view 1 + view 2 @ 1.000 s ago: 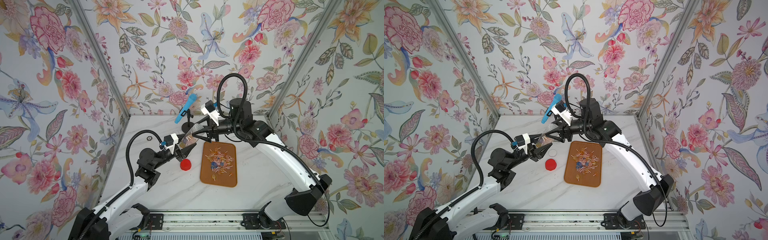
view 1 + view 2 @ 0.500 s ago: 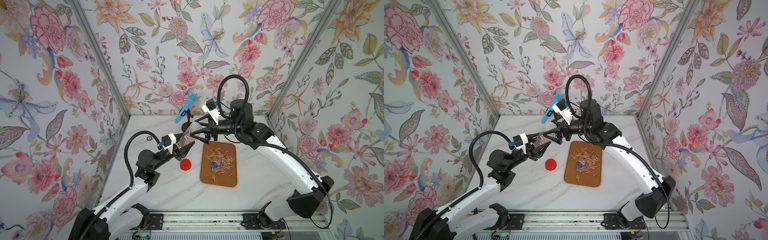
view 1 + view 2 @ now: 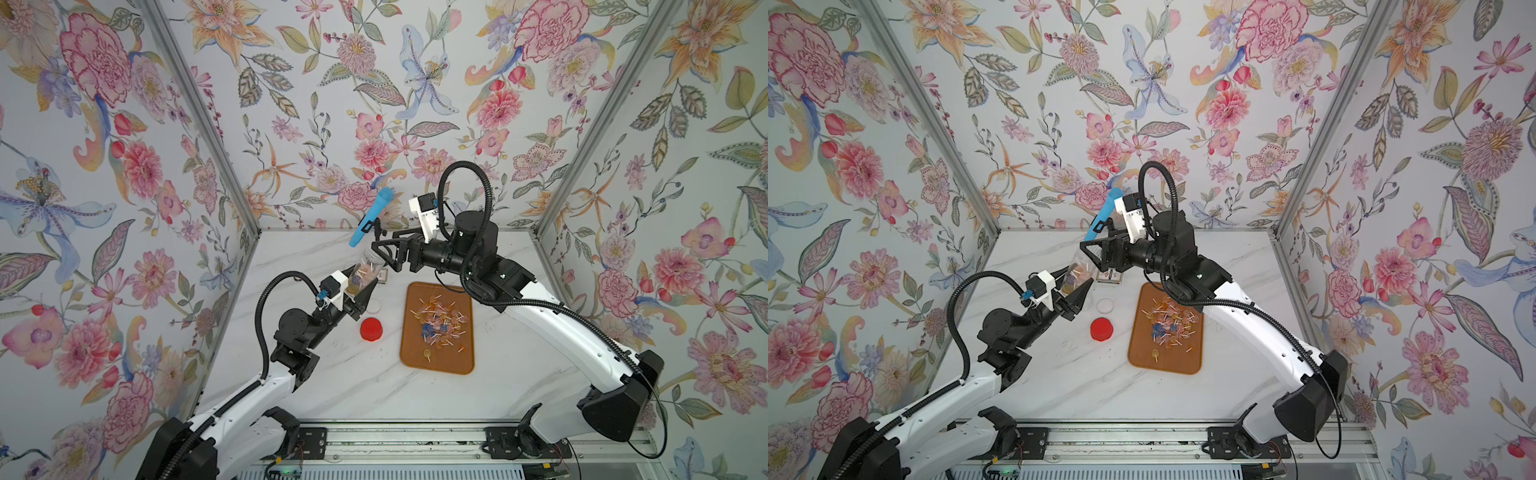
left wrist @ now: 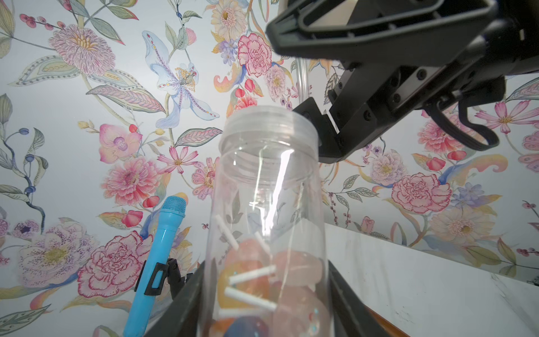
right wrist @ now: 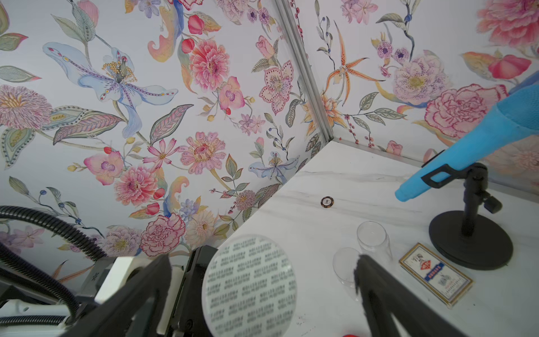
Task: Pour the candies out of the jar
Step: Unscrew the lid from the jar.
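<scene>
Floral-papered booth, three walls, over a white marbled tabletop [image 3: 332,386]. Item, leftmost: left gripper [image 3: 362,291], pinched tight on the lower body of the jar [image 3: 365,270], a clear plastic cylinder held off the table, lid off, mouth tipped up towards the back wall; the seal keeps the contents from spilling away from the tray. Contents of jar: a shallow heap of candies [image 4: 262,280], orange, pink and one blue, pale sticks crossing, settled at the held end. Item: red lid [image 3: 371,329], flat on the table just below the jar, set aside, but a white printed seal still covers the mouth. Item: small clear disc [image 3: 1105,305], beside the lid. Item, behind: blue microphone [image 3: 370,216] on a black stand, with a card box [image 3: 1109,275] near its foot. Item: right gripper [image 3: 392,248], jaws spread wide and holding nothing, just beside the jar's threaded neck; whether it touches cannot be told. Item, rightmost: brown tray [image 3: 436,368], bearing the larger share of candies [image 3: 440,320], scattered loose. Pour judged not yet complete.
</scene>
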